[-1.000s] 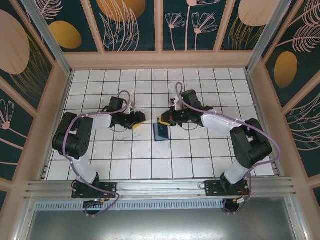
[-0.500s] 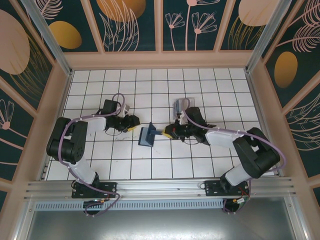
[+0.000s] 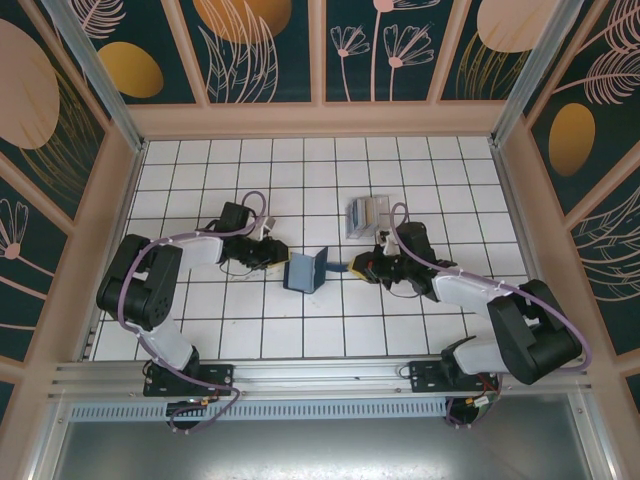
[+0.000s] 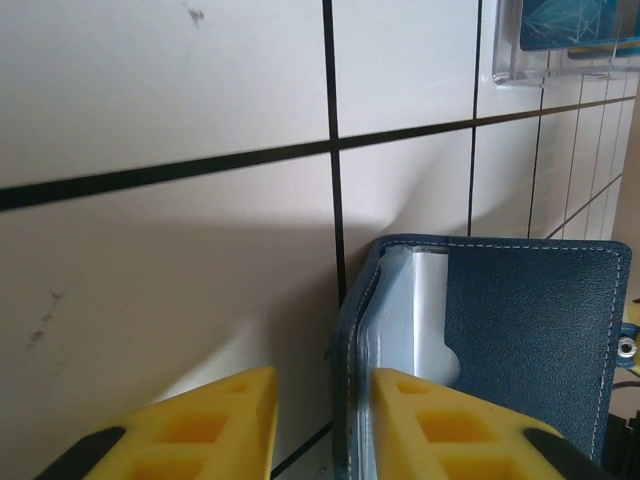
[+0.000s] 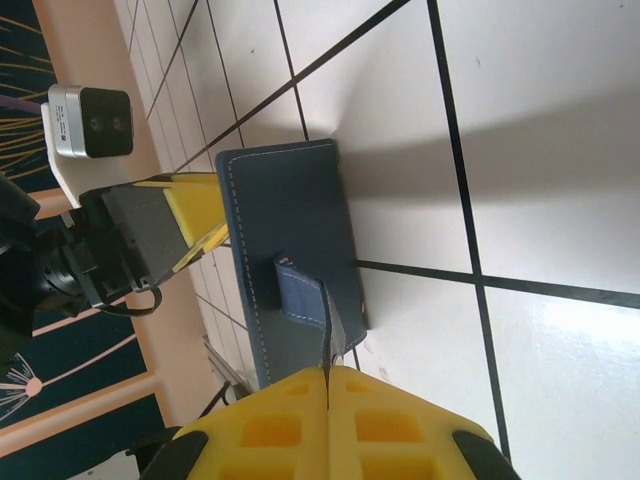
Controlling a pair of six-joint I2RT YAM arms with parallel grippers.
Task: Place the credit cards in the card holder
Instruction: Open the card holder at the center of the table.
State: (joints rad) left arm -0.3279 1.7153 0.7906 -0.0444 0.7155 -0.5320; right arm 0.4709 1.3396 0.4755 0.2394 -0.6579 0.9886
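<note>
Overhead: card holder (image 3: 303, 271) near the middle of the tiled table (image 3: 200, 160), propped half open like a small book. At its 9 o'clock, left gripper (image 3: 277, 256), right up against one cover. At its 3 o'clock, right gripper (image 3: 352, 267), reaching in from the other side. At 1 o'clock from the holder and apart from it, a clear rack (image 3: 367, 213). Left wrist view: left gripper (image 4: 320, 425) at 6 o'clock, yellow fingers (image 4: 215, 425) spread, bare tile between them, the holder's stitched edge just inside the right finger, not squeezed. Card holder (image 4: 520, 320) at 4 o'clock, navy outside, a greyish inner pocket (image 4: 415, 320) visible. Clear rack (image 4: 530, 60) at 1 o'clock, with a blue-green credit card (image 4: 570, 22) in it. Right wrist view: right gripper (image 5: 327, 385) at 6 o'clock, fingers pressed together on the clasp tab (image 5: 300, 290) of the card holder (image 5: 290, 210). At 9 o'clock of the holder, left gripper (image 5: 205, 232) at the far cover's edge.
</note>
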